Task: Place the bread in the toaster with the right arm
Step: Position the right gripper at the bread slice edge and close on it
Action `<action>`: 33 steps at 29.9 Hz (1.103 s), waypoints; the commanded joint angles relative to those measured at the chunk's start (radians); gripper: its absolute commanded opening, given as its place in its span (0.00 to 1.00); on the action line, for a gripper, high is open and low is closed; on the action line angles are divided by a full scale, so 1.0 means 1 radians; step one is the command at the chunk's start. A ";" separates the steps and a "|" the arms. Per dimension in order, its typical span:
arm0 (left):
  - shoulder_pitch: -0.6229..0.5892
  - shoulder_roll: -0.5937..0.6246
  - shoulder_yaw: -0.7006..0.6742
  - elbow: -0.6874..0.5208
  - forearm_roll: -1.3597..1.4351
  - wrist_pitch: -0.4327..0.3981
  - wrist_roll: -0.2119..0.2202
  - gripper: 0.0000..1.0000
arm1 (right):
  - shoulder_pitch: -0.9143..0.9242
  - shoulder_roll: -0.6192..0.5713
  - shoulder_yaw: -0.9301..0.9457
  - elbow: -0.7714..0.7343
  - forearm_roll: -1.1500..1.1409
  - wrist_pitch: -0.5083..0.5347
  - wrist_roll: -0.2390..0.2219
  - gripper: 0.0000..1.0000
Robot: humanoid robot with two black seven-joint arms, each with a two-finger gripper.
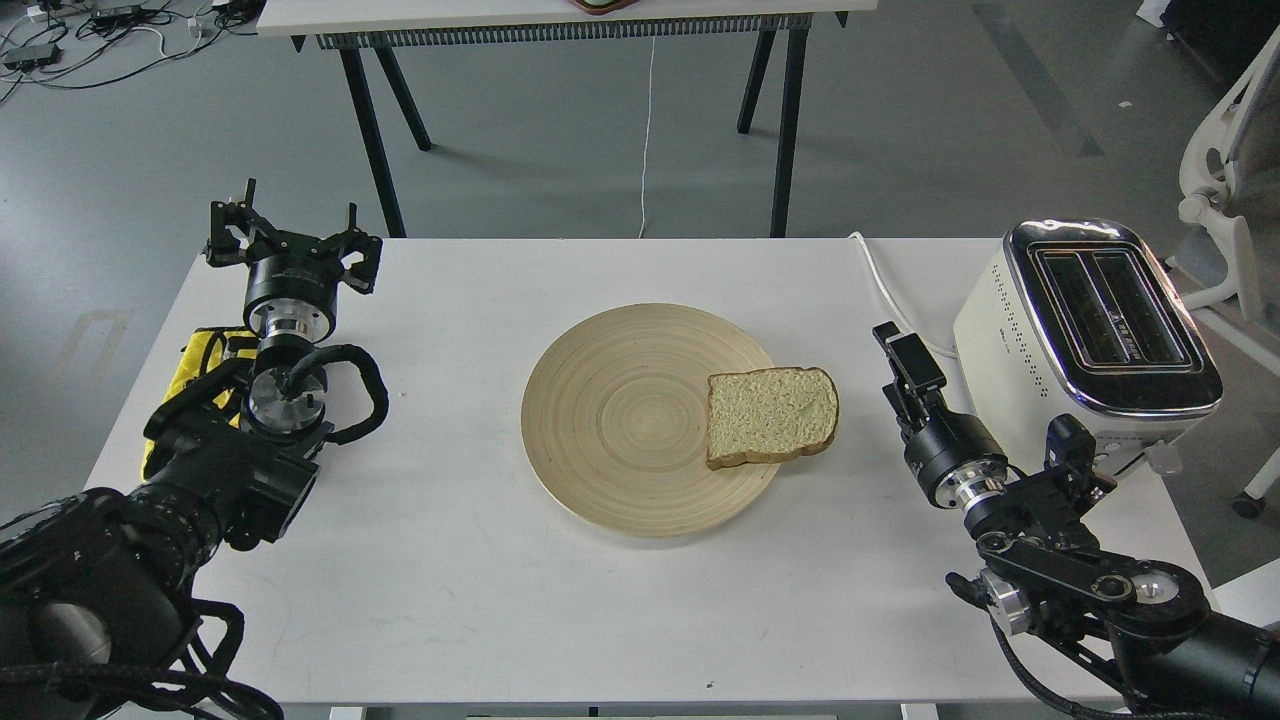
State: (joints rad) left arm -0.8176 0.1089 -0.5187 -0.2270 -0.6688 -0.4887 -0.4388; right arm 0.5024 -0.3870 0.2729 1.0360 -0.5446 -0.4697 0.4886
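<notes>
The bread (770,415), a pale speckled slice with a brown crust, lies flat on the right edge of a round wooden plate (600,420) at the table's middle. The cream-white toaster (1085,340) with a chrome top stands at the table's right edge, both slots empty. My right gripper (902,368) is low over the table between the bread and the toaster, a little right of the bread and apart from it. It is seen nearly side-on, looks open and holds nothing. My left gripper (290,238) is open and empty at the far left.
The toaster's white cord (890,290) runs across the table behind my right gripper. Yellow fabric (195,365) lies under my left arm. Another table (500,15) stands behind, and a white chair (1230,180) stands to the right of the toaster.
</notes>
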 commanded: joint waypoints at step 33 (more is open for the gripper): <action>0.000 0.000 0.000 0.000 0.000 0.000 0.000 1.00 | -0.004 0.134 -0.112 -0.077 0.000 -0.019 0.000 0.57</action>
State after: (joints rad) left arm -0.8175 0.1089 -0.5184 -0.2270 -0.6688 -0.4887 -0.4385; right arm 0.5007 -0.2539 0.1607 0.9576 -0.5446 -0.4887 0.4887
